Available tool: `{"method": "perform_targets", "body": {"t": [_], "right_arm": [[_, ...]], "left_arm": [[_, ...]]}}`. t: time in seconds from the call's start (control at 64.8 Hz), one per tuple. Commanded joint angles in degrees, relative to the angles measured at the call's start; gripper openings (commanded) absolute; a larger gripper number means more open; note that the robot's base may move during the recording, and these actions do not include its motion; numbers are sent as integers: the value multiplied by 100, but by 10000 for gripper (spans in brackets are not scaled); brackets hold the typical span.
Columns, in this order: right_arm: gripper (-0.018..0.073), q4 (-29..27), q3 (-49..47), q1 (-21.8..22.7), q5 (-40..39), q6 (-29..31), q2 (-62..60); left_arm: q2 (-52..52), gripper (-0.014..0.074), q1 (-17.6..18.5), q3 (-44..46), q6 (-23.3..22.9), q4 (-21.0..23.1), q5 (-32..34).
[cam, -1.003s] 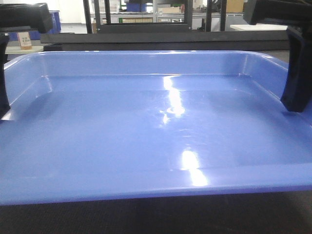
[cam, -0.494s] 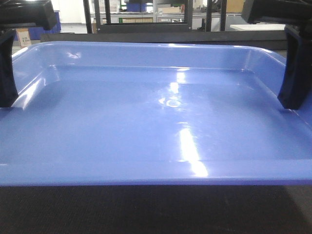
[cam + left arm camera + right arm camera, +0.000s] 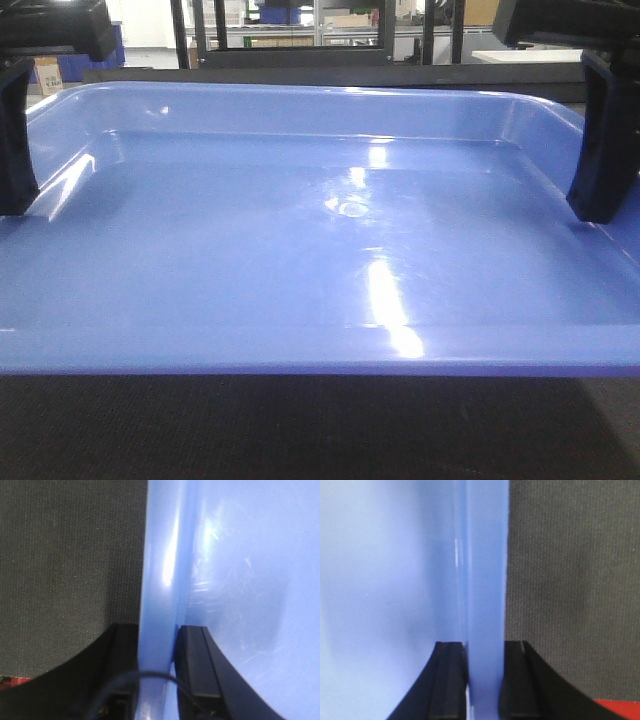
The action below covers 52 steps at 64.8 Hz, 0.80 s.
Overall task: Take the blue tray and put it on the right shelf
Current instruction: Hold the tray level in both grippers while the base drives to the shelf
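Observation:
The blue tray (image 3: 320, 250) fills the front view, held level above the dark tabletop (image 3: 300, 430). My left gripper (image 3: 15, 150) is shut on the tray's left rim; in the left wrist view its fingers (image 3: 192, 665) clamp the rim (image 3: 157, 605) from both sides. My right gripper (image 3: 605, 150) is shut on the tray's right rim; in the right wrist view its fingers (image 3: 450, 680) pinch the rim (image 3: 485, 580). The right shelf is not clearly in view.
Dark rack frames and uprights (image 3: 290, 50) stand behind the tray. A small box (image 3: 47, 75) and dark blue bins (image 3: 85, 65) sit at the far left. A white surface (image 3: 520, 56) lies at the far right. Dark woven tabletop shows beside the rim (image 3: 60, 570), (image 3: 570, 580).
The tray has risen and its near edge has tipped up a little; it now hides more of the background. Both grippers keep their hold on the rims.

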<state>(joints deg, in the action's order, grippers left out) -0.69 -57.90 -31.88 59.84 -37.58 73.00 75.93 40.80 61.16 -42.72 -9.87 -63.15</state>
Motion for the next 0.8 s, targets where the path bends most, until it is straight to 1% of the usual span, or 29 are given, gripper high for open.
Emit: {"method": "perform_targets", "body": {"t": [0.0, 0.077, 0.201, 0.509, 0.787], "right_arm": [[167, -57, -165, -21, -179, -12, -126], [167, -57, -165, -21, -179, -12, -126], [167, -57, -165, -21, -179, -12, -126], [167, -57, -165, -21, -179, -12, -126], [167, -57, -165, -21, -179, -12, -126]], "left_arm": [[-176, 74, 67, 186, -68, -98, 205], [-176, 74, 67, 186, -68, -61, 231], [-176, 74, 67, 186, -68, 175, 252], [-176, 74, 67, 186, -68, 223, 533], [-176, 74, 67, 186, -68, 505, 690]]}}
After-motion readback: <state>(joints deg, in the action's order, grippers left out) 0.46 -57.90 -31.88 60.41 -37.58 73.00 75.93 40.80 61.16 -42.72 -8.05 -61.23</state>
